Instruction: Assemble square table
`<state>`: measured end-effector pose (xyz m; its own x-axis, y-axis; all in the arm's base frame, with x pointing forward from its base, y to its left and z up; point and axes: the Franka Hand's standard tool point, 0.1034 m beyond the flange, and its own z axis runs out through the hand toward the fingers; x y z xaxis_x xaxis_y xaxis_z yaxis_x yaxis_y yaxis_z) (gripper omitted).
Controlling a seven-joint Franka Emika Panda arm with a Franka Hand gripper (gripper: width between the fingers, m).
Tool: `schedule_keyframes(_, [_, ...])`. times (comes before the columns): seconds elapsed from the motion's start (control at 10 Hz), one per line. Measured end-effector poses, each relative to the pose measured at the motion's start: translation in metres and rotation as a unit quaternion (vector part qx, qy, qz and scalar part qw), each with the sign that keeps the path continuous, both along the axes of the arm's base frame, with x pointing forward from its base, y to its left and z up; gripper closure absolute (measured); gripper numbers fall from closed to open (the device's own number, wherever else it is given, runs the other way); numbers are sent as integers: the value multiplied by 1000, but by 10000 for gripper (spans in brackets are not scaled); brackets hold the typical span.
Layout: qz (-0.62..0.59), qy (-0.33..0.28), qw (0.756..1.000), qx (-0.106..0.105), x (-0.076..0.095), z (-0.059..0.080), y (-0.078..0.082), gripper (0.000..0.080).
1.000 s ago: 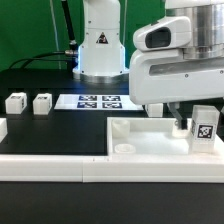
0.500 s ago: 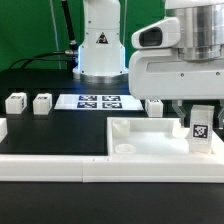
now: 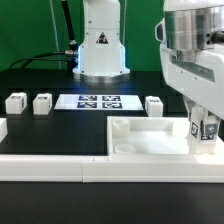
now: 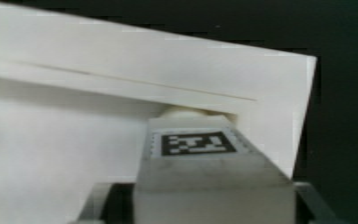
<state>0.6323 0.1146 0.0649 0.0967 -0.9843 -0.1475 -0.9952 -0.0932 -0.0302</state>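
The square table slab [image 3: 150,135] lies rim-up at the exterior view's right, against the front wall. My gripper [image 3: 206,130] is shut on a white tagged leg block [image 3: 209,127] and holds it upright at the slab's front right corner, low over it. In the wrist view the leg block [image 4: 202,165] with its tag fills the space between my fingers [image 4: 108,205], with its far end at a corner hole of the slab [image 4: 105,100]. Three more leg blocks stand on the black table: two at the left [image 3: 16,102] [image 3: 42,102] and one behind the slab [image 3: 154,105].
The marker board [image 3: 98,100] lies in the middle at the back, in front of the robot base [image 3: 100,50]. The long low white border wall [image 3: 50,167] runs along the front edge. A white piece [image 3: 2,128] shows at the far left edge.
My gripper has turned and shut on the leg block at the slab's right corner. The leg block behind the slab is now uncovered.
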Motion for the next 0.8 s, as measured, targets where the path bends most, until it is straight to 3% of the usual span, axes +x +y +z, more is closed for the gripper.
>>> schedule_keyframes(0.3, [-66,10,998,3,0,0,2,508])
schedule_keyframes(0.5, [-35,6,999,2,-1,0,2,508])
schedule_keyframes(0.6, [66,-10,998,-3,0,0,2,331])
schedule_keyframes(0.7, [177,-27,984,-8,0,1,7,331])
schedule_keyframes(0.8, [233,-34,972,-10,-1,2,11,192])
